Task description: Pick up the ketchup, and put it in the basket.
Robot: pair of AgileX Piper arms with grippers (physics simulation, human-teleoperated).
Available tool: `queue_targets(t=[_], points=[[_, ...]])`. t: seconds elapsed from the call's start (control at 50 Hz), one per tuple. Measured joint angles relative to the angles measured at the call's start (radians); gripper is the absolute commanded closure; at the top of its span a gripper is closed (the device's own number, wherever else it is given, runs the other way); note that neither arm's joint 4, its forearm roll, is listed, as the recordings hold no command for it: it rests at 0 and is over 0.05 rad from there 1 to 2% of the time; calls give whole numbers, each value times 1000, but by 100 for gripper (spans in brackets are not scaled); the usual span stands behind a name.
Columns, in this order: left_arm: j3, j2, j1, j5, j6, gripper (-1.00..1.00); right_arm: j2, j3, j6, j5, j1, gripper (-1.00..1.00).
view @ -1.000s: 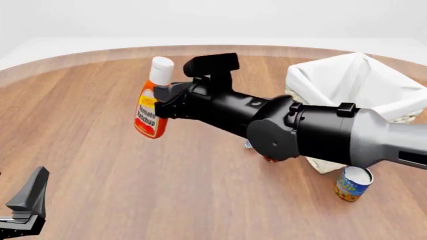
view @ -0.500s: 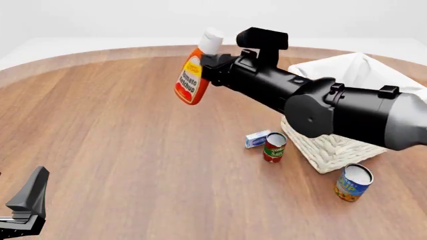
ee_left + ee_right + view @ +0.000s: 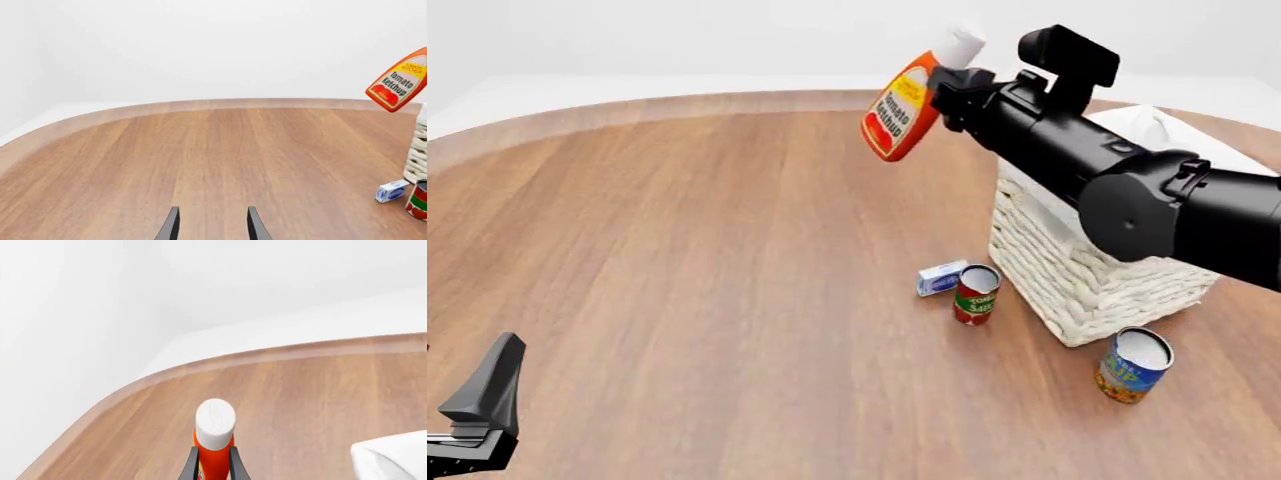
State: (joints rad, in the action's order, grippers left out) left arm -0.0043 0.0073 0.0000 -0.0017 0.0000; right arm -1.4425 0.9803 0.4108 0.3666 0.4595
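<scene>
Held aloft in the right gripper (image 3: 945, 88), the ketchup (image 3: 898, 112) hangs at ten o'clock of the basket (image 3: 1068, 270), clear of its rim. Beside the basket's wall: a small box (image 3: 940, 277) and red can (image 3: 976, 294) at eight o'clock, a blue can (image 3: 1132, 365) at six. Bare tabletop (image 3: 694, 260) stretching leftward.

Ketchup (image 3: 902, 108) tilted, airborne; left of cream wicker basket (image 3: 1081, 275)

light: bright, even, diffuse | shadows: faint, soft on bench (image 3: 694, 280) | glare: none | focus: sharp, clean render
</scene>
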Motion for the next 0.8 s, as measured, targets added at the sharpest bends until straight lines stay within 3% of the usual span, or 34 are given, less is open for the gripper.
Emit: queue_targets(t=[0.8], points=[[0,0,0,0,0,-100,155,-120,-47,56,-359,100]])
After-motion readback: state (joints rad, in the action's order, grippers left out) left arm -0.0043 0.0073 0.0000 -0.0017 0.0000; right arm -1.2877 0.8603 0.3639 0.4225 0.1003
